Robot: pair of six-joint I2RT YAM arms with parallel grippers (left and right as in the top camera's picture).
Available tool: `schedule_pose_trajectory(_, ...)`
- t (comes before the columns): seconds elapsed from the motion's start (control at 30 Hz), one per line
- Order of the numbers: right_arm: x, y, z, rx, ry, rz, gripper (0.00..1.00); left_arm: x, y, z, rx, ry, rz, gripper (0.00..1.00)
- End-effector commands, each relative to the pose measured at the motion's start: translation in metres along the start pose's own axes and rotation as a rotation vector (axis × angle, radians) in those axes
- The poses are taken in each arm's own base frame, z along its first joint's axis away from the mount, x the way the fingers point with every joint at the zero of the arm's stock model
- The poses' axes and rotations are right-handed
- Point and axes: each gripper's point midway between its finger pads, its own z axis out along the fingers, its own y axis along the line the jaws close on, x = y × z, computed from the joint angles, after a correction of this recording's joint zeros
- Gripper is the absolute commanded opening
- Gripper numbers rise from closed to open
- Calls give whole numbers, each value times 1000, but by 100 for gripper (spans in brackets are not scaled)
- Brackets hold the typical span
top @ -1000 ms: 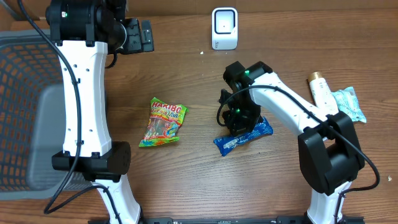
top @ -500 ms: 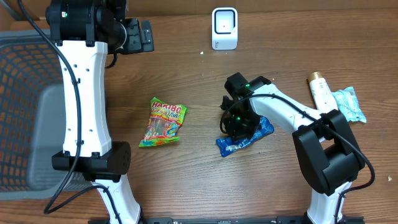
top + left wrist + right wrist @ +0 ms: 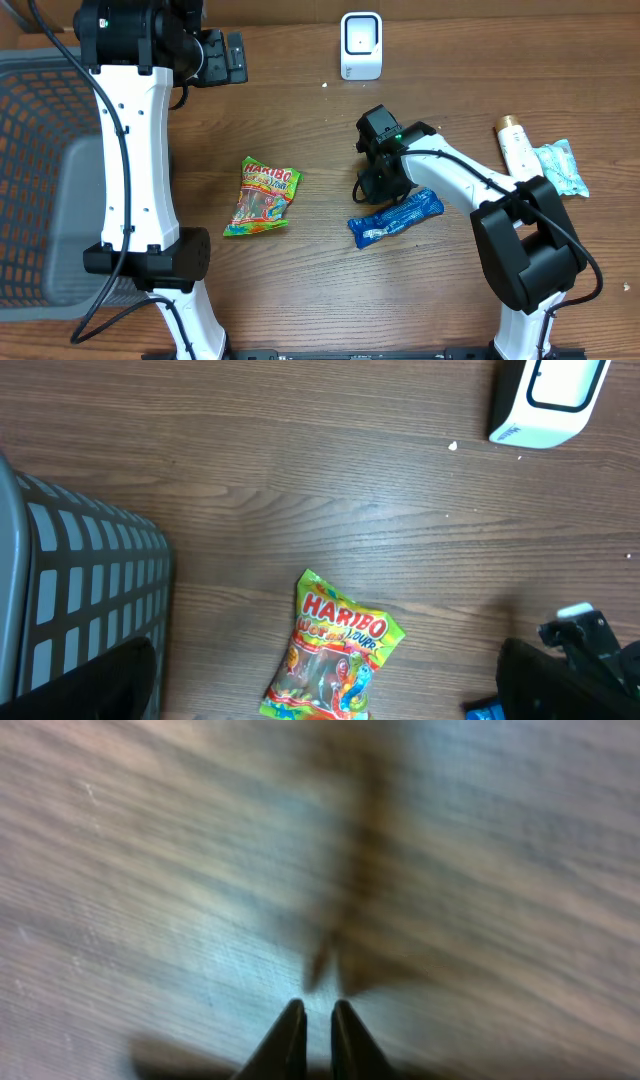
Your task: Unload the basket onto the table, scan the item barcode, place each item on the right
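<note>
- Overhead view puts the blue snack packet (image 3: 395, 218) flat on the table (image 3: 300, 120), just below your right gripper (image 3: 318, 1020) and well apart from the scanner (image 3: 361, 45).
- Your right gripper's fingertips sit almost together with nothing between them. Its wrist view is blurred and shows only wood.
- Your left gripper (image 3: 236, 58) stands wide and empty near the table's far edge.
- Expect the packet to be light, soft, crinkly and slippery. Pinch a crimped end, not the middle, so the barcode stays uncovered.
</note>
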Motion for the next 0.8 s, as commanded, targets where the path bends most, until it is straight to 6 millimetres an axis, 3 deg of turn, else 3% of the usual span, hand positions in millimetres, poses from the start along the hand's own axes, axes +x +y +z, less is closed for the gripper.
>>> schedule_pose_trajectory(0.0, -14, 4, -34, -26, 5, 2, 13, 0, -4, 5, 9, 12, -9, 100)
schedule_pose_trajectory(0.13, 4, 39, -80, -228, 112, -100, 7, 0, -4, 5, 9, 12, -9, 100)
schedule_pose_trajectory(0.23, 18, 66, -96, -339, 159, -159, 6, 0, -4, 5, 9, 12, -9, 100)
schedule_pose_trajectory(0.53, 65, 85, -61, -266, 291, -248, 5, 0, -4, 5, 9, 12, -9, 100)
schedule_pose_trajectory(0.77, 99, 77, -42, -247, 396, -229, 4, 0, -4, 5, 9, 12, -9, 100)
